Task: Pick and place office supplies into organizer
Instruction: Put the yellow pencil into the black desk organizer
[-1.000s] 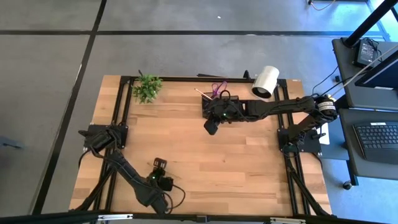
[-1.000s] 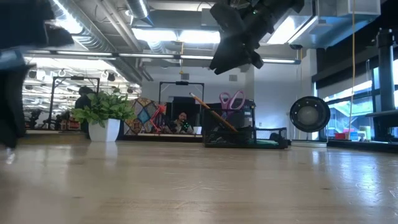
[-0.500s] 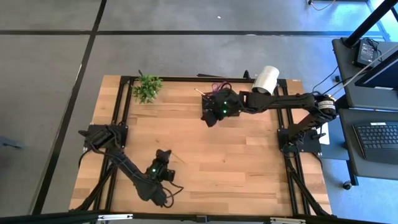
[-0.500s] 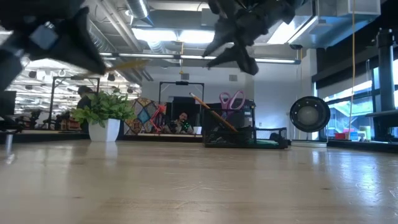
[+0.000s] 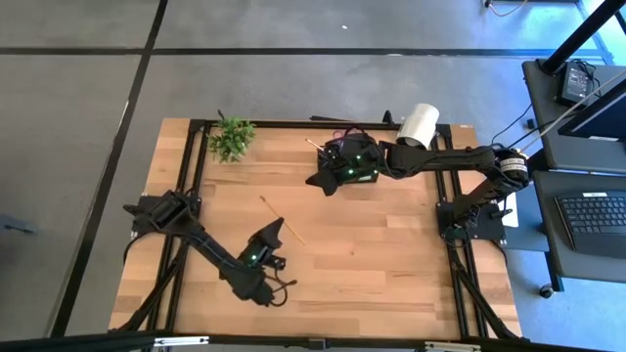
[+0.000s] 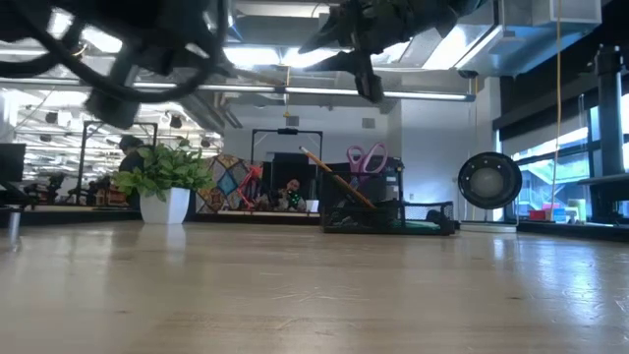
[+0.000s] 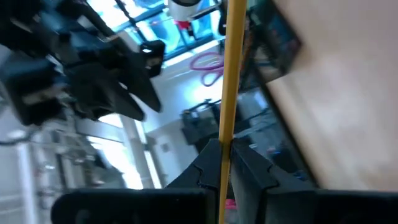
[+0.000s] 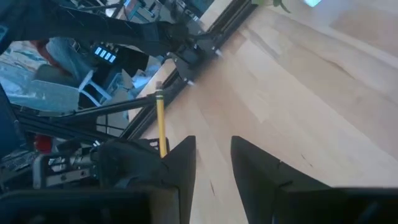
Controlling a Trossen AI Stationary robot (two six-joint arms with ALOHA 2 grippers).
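My left gripper (image 5: 278, 231) is over the table's near middle, shut on a yellow pencil (image 5: 266, 204). The same pencil (image 7: 231, 68) crosses the left wrist view and also shows as the pencil (image 8: 160, 118) in the right wrist view. My right gripper (image 5: 320, 183) hangs open and holds nothing, just left of the black organizer (image 6: 369, 211) at the far middle. My right arm largely covers the organizer from above. Purple scissors (image 6: 367, 157) and an orange pencil (image 6: 332, 180) stick up out of it. My left gripper pinches the yellow pencil's shaft (image 7: 224, 134) between its two fingers, roughly at mid-length. The fingers lie nearly level and across the pencil. The pencil is lifted clear of the table, with both ends free beyond the fingers.
A small green plant (image 5: 232, 137) stands at the far left. A white cylinder (image 5: 419, 127) lies at the far right, beside the organizer. Bare wood (image 5: 391, 244) stretches across the middle and near right of the table.
My left gripper has risen and gone toward the far right with the pencil. It has tipped from pointing down to nearly level and has rolled, so the pencil now shows slanting above the table. My right gripper has drawn slightly toward the far edge and turned.
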